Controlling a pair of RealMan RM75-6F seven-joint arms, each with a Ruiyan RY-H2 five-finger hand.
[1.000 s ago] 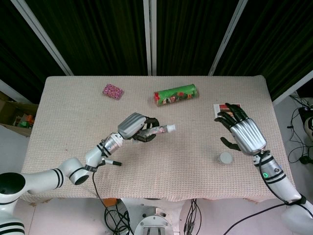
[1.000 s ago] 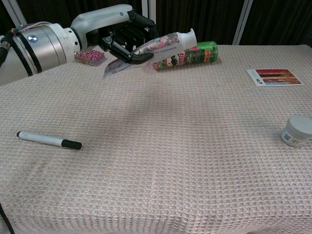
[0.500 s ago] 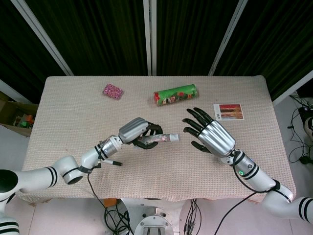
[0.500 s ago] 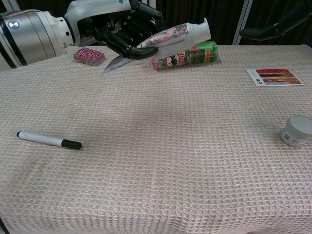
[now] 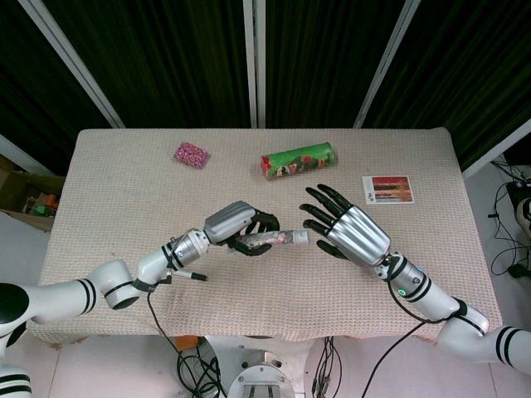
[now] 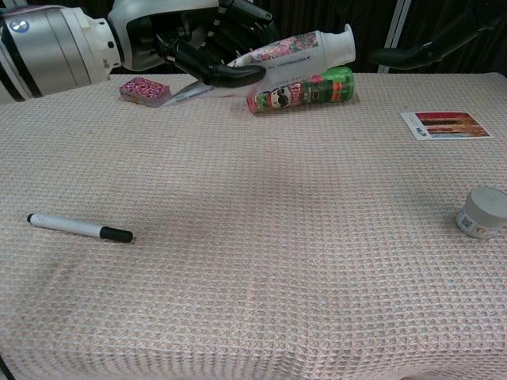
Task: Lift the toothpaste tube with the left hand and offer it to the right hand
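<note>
1. Up above the table point(image 5: 108, 191), the right hand point(image 5: 353, 236) hovers with its fingers spread wide — holding nothing.
2. Just beside it, the left hand point(image 5: 236, 225) grips the toothpaste tube point(image 5: 274, 240) aloft — cap end near the right fingertips point(image 5: 311, 225).
</note>
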